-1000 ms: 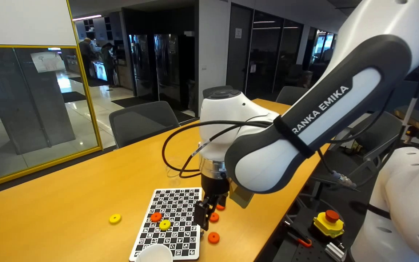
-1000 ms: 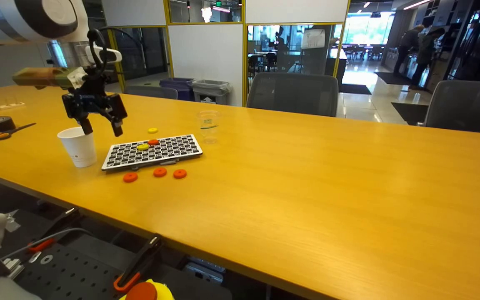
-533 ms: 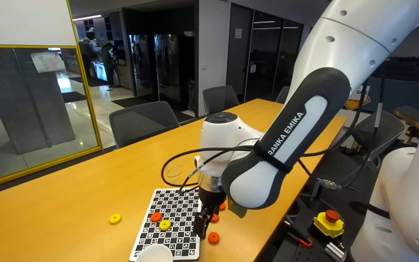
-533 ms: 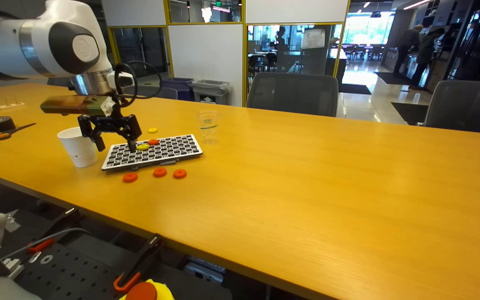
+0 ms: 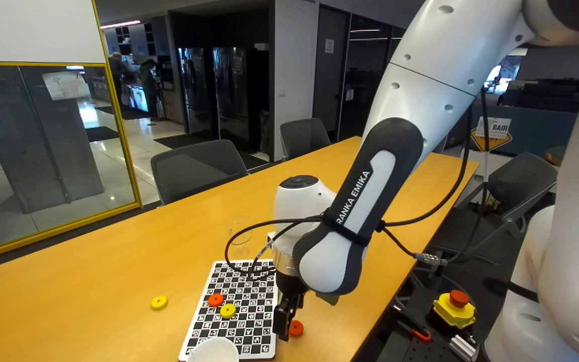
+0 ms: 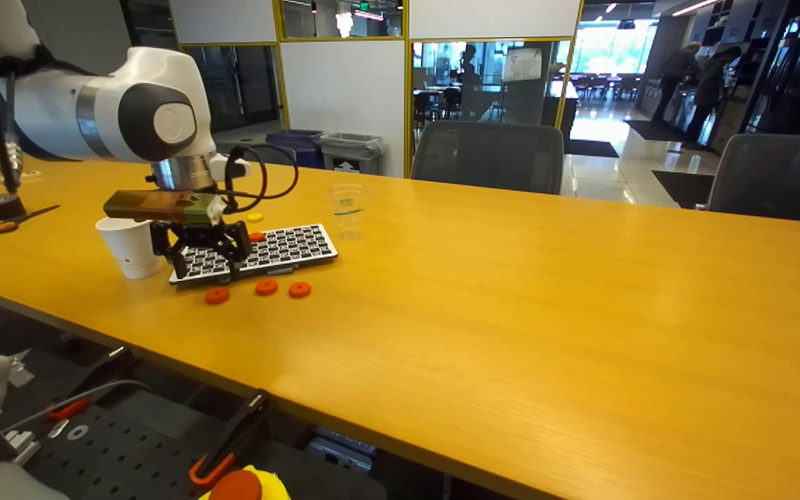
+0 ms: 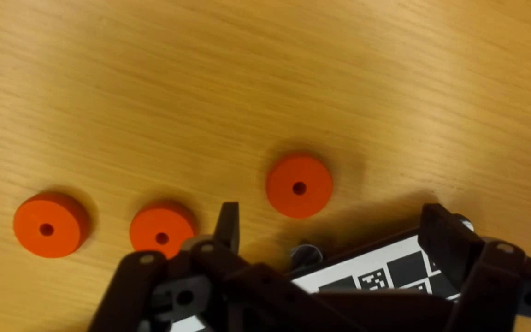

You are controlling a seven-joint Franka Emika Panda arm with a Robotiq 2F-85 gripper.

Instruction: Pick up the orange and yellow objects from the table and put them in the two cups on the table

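The gripper [image 7: 332, 222] is spread apart, nothing held. The nearest orange disc [image 7: 299, 174], below and slightly ahead of it, should be centred between the jaws before lowering, the checkered board [image 6: 282, 250] avoided.

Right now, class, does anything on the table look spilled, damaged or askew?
No, nothing stands out: the white cup and clear tumbler stand upright, and three orange discs lie flat beside the checkered board. No spill or damage shows.
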